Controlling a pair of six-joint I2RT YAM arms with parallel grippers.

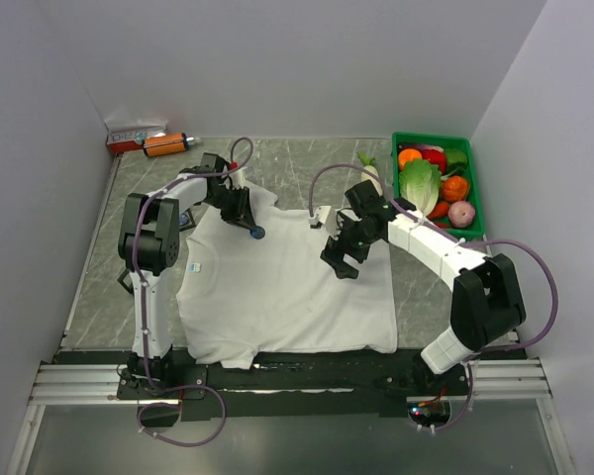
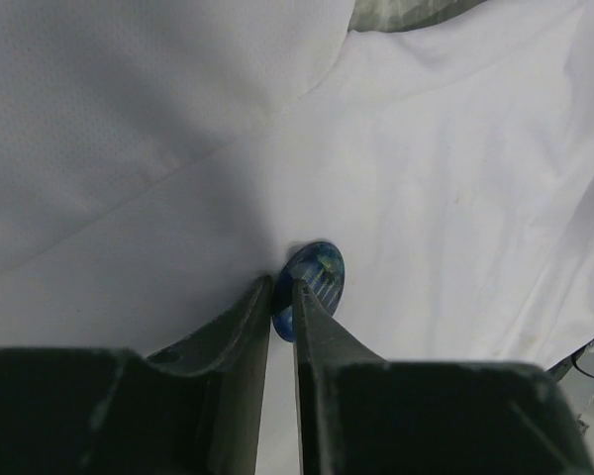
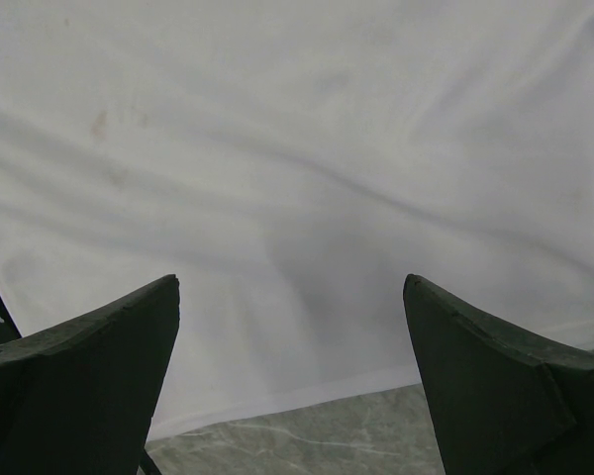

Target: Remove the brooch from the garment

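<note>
We pinch the brooch (image 2: 317,272) by its rim in our left pincer (image 2: 284,289), the disc lying just beyond the tips on the far-left part of the garment (image 2: 455,198); our right pincer (image 3: 290,285) hangs open, well apart.

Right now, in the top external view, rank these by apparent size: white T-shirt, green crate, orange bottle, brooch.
1. white T-shirt, by far the largest
2. green crate
3. orange bottle
4. brooch, a tiny blue dot on the shirt
</note>
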